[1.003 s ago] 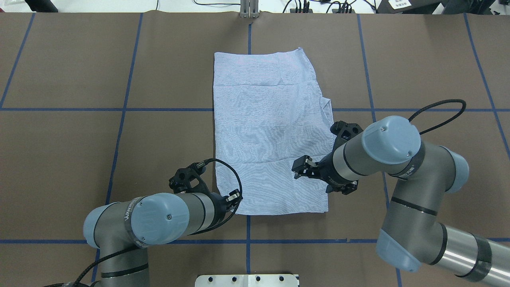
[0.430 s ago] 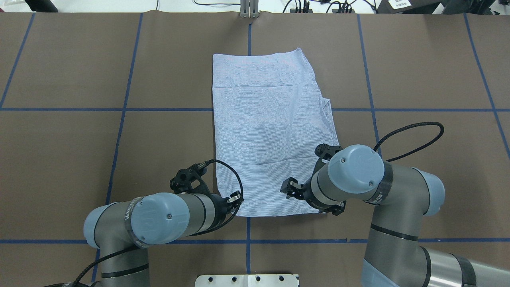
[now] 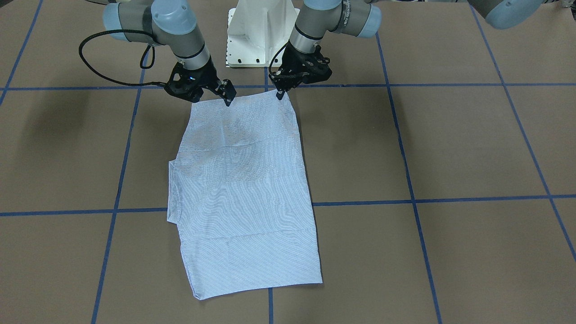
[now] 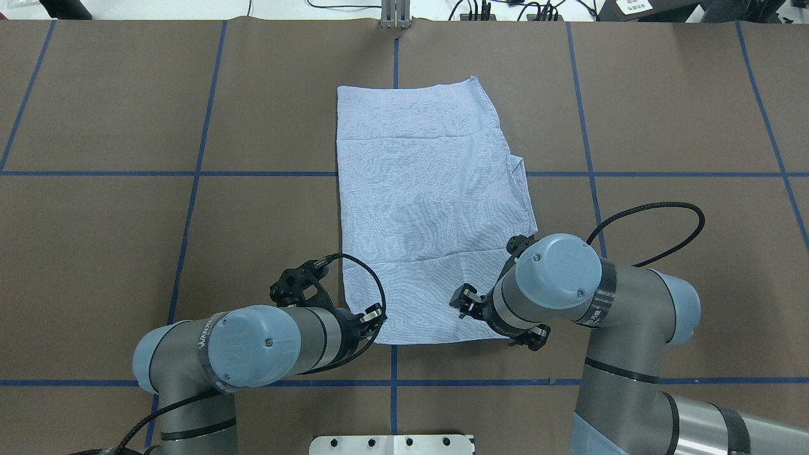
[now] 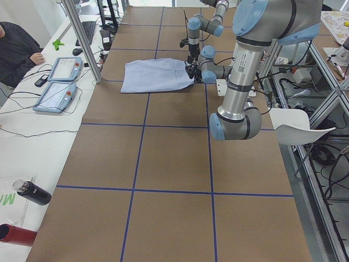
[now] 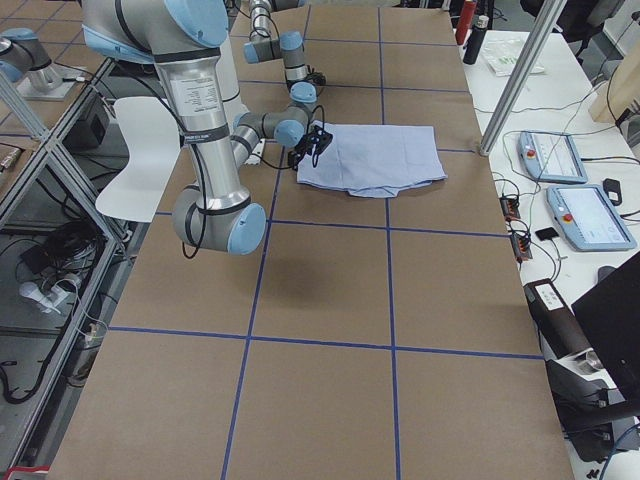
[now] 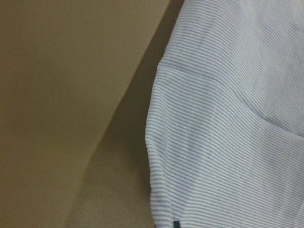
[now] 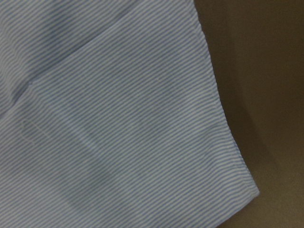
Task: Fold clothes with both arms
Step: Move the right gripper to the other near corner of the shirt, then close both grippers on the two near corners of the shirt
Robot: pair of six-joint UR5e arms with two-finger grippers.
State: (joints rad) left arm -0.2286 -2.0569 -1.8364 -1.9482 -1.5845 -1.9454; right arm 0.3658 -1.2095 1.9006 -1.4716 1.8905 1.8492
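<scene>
The shirt [image 4: 430, 208] lies flat on the table [image 4: 253, 221] as a long folded rectangle, its near hem under both sets of fingers [image 3: 280, 93]: left gripper [image 4: 374, 316] at one corner, right gripper [image 4: 463, 302] just inboard of the other. The left pair is clamped on cloth, the right pair is apart. The right should pinch every layer at the hem, then both lift and carry level together.
</scene>
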